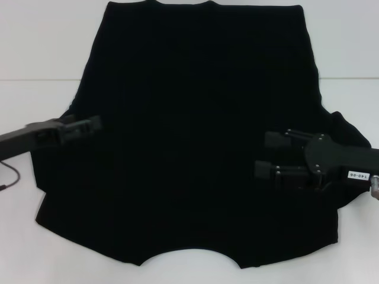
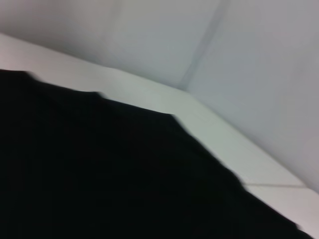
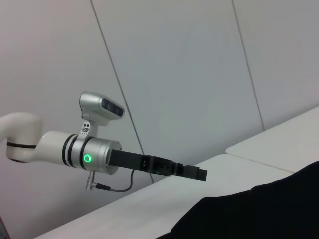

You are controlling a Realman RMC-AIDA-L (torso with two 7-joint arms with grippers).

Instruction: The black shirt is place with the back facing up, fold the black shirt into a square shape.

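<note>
The right gripper [image 1: 267, 155] is seen over the right part of the black shirt [image 1: 195, 136], toward the table's right edge. Its two hard black fingers [image 1: 275, 139] are spread apart, one above the other in the head view, and nothing is seen pinched between them. A white label with printed characters is carried on the right wrist.

The left gripper [image 1: 95, 124] is reached in from the table's left edge and is held at the shirt's left border. Its fingers appear close together as one narrow dark bar, and in the right wrist view the same gripper [image 3: 199, 174] is shown as a slim closed-looking tip ahead of a silver wrist with a green ring light. Whether cloth is caught in it cannot be told.

The black shirt is spread flat over the middle of the white table [image 1: 35, 53], its fabric soft, plain and matte. A curved cut-out is seen at the near edge of the shirt, a straight border at the far edge. The cloth lies flat near each gripper. The smooth table top is crossed by a thin seam line.
</note>
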